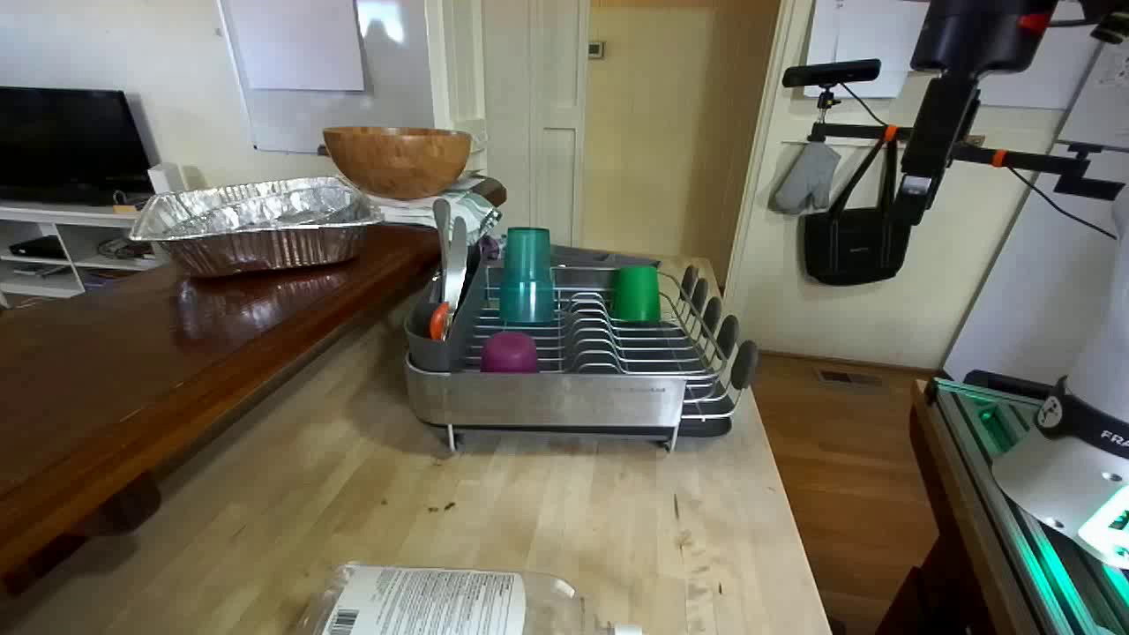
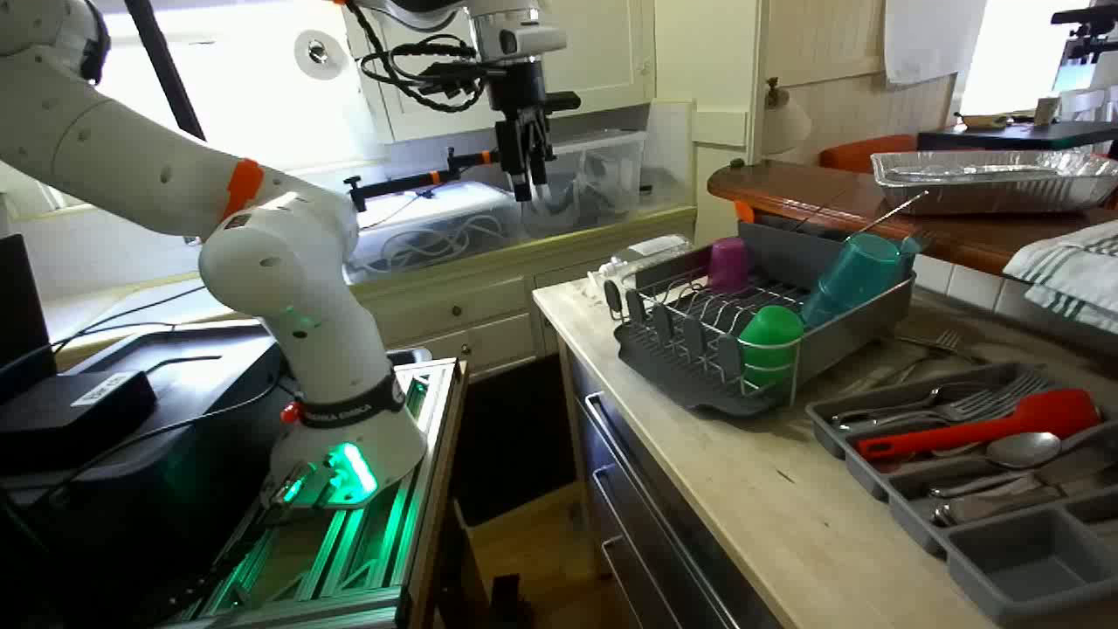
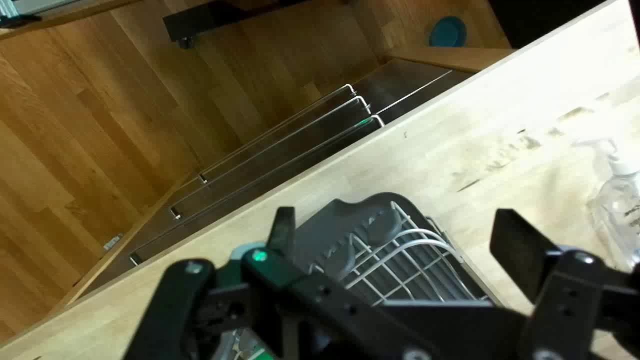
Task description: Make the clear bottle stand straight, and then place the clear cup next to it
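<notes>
The clear bottle lies on its side on the wooden counter, cut off by the bottom edge of an exterior view [image 1: 428, 604]. It lies beyond the dish rack in an exterior view [image 2: 657, 246] and at the right edge of the wrist view [image 3: 622, 207], with its white nozzle showing. The clear cup, a see-through teal tumbler, sits upside down in the dish rack in both exterior views [image 1: 510, 353] [image 2: 728, 265]; it is out of sight in the wrist view. My gripper [image 3: 397, 235] [image 2: 528, 183] is open and empty, high above the counter edge and rack.
The dish rack [image 1: 547, 401] holds a teal cup [image 1: 527, 278], a green cup [image 1: 636, 294] and a utensil holder. A cutlery tray [image 2: 1013, 542] stands beside it. A raised brown table [image 1: 176, 353] with a foil pan [image 1: 265, 229] and wooden bowl [image 1: 397, 163] borders the counter.
</notes>
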You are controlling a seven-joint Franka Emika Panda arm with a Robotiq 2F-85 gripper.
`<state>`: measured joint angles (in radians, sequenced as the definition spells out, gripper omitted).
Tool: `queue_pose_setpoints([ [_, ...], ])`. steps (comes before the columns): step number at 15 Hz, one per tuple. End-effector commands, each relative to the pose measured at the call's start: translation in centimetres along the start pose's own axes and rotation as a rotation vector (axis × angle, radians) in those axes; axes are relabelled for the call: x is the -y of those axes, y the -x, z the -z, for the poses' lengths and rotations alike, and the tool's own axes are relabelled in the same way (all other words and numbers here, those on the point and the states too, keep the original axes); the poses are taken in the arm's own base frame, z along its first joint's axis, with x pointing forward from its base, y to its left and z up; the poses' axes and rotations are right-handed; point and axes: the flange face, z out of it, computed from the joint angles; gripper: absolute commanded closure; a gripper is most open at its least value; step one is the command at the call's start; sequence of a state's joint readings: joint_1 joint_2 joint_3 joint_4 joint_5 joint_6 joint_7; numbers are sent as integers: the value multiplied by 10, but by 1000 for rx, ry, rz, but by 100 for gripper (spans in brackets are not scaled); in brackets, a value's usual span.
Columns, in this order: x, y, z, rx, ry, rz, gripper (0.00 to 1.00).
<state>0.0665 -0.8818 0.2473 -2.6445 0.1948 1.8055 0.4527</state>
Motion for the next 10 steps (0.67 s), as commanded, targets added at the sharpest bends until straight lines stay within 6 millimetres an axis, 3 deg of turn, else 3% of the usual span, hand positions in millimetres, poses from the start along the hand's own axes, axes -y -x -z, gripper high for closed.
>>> queue_pose_setpoints([
  [1, 0, 0, 1, 1, 0, 0, 0],
  [4, 9, 2, 3, -18, 9, 53, 0],
  [10, 66, 24, -15, -16, 31, 227, 0],
])
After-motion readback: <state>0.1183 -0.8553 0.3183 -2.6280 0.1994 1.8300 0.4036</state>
